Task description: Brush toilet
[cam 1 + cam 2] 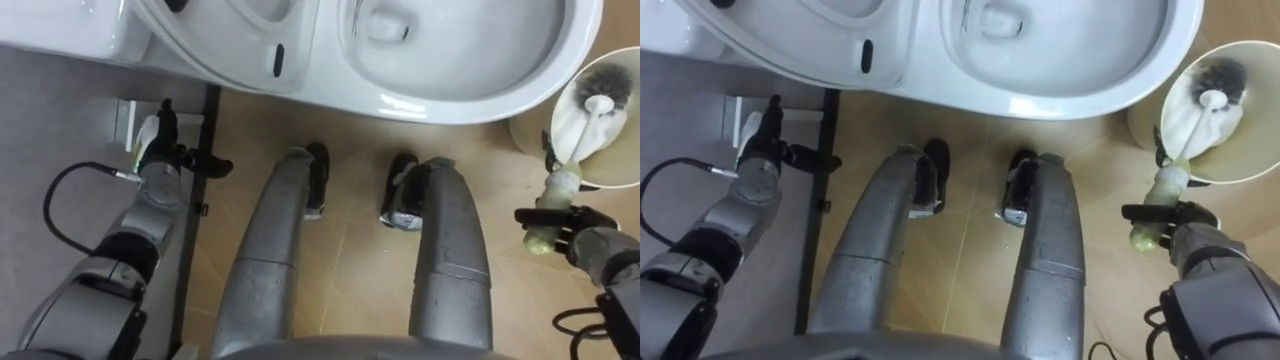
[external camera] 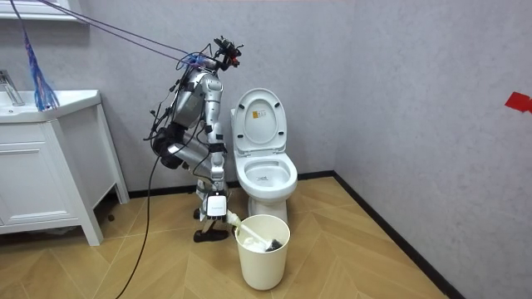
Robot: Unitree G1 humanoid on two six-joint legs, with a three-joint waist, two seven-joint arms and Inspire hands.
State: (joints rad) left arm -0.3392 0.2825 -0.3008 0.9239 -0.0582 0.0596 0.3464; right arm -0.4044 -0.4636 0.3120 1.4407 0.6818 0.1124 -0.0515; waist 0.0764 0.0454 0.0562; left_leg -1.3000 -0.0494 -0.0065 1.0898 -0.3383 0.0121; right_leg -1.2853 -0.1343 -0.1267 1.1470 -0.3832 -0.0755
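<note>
I stand bent over the white toilet (image 1: 455, 105), whose bowl is open and whose lid (image 1: 225, 45) is raised. To my right stands a white bucket (image 1: 572, 120). My right hand (image 1: 566, 226) is shut on the pale handle of the toilet brush (image 1: 561, 183). The brush's dark bristle head (image 1: 606, 86) rests inside the bucket. My left hand (image 1: 160, 152) hangs at my left side near the wall, open, with fingers straight and thumb out, holding nothing. In the room view the toilet (image 2: 264, 170) stands against the grey wall, with the bucket (image 2: 263, 249) in front of it.
A black skirting strip (image 1: 195, 240) runs along the floor at my left, beside the grey wall. A white sink cabinet (image 2: 46, 174) stands at the room view's left. Wooden floor lies around the toilet and bucket.
</note>
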